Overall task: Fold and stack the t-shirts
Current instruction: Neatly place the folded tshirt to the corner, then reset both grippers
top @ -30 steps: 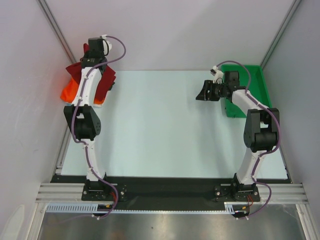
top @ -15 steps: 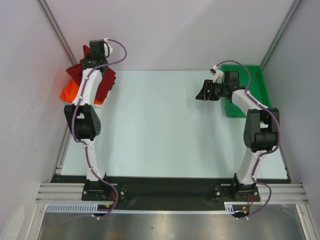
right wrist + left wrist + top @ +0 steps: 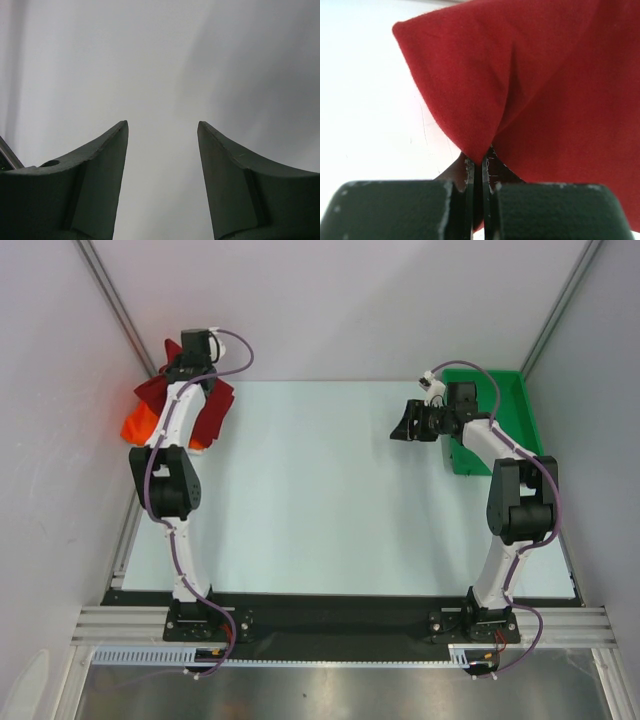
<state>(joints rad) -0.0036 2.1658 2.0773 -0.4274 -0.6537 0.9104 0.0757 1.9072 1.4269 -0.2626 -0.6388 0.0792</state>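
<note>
upper left of the top view, the left gripper [image 3: 478, 167] pinches the dark red cloth t-shirt [image 3: 545, 90], held over the bright orange cloth t-shirt [image 3: 136, 426]. right gripper [image 3: 162, 132] gapes empty. both shirts look folded already.

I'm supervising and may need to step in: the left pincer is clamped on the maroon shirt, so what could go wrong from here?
1. The left pincer holds only a small fold of the maroon shirt; it may slip out when pulled.
2. That shirt is over the orange shirt at the table's far left corner, so pulling could drag the orange one along or off the edge.
</note>
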